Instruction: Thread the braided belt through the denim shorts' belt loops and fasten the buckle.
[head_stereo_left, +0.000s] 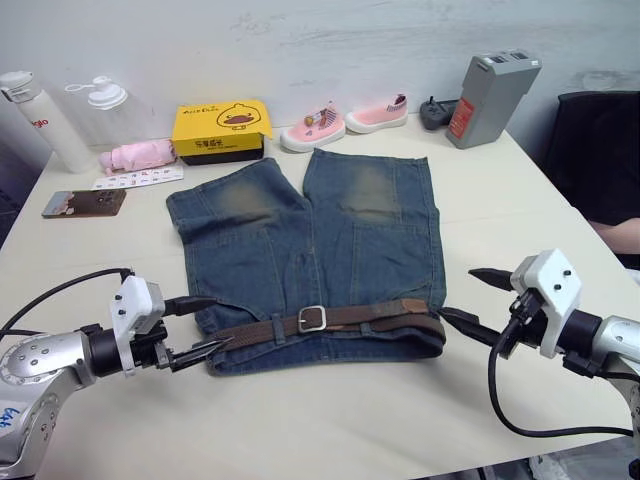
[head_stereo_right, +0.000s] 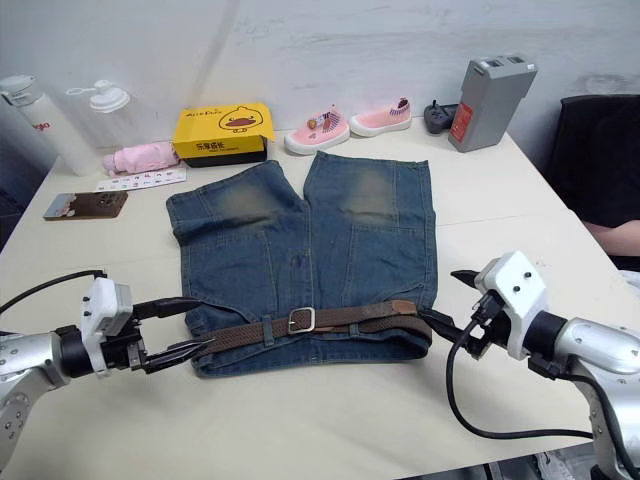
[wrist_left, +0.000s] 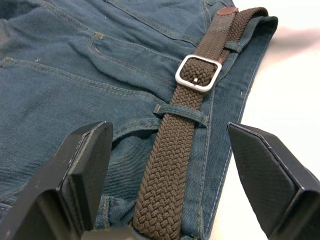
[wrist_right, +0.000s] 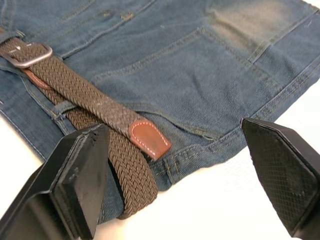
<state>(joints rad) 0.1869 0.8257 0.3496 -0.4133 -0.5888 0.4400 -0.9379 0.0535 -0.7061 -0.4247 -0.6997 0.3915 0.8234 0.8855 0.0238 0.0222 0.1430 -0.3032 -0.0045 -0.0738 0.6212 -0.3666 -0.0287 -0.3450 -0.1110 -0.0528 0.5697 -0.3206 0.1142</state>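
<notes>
The denim shorts (head_stereo_left: 310, 255) are spread flat at the middle of the pale surface (head_stereo_left: 330, 420), legs pointing to the far edge and the waistband toward the near edge. The braided belt (head_stereo_left: 340, 320) is laid along the waistband and passed under the belt loops (wrist_left: 181, 114), with the buckle (head_stereo_left: 312, 319) closed near the waist's middle.

The left claw (head_stereo_left: 200, 325) is held open just beside the waistband's left end, the belt's left end lying between its spread fingers without being gripped. The right claw (head_stereo_left: 470, 300) is likewise held open and empty, just beside the waistband's right end, where the belt is doubled back and its tan leather tip (wrist_right: 149, 139) is seen on top of the strap.

The belt is dark brown and tightly woven; the buckle is a silver rectangular frame. The shorts are blue with faded yellowish patches on both legs.

A yellow box (head_stereo_left: 221, 130) is set along the far edge; its contents cannot be seen. Beside it are placed pink shoes (head_stereo_left: 345, 124), a grey battery pack (head_stereo_left: 492, 98) and a bottle (head_stereo_left: 35, 118); a phone (head_stereo_left: 84, 203) is laid near the left edge.
</notes>
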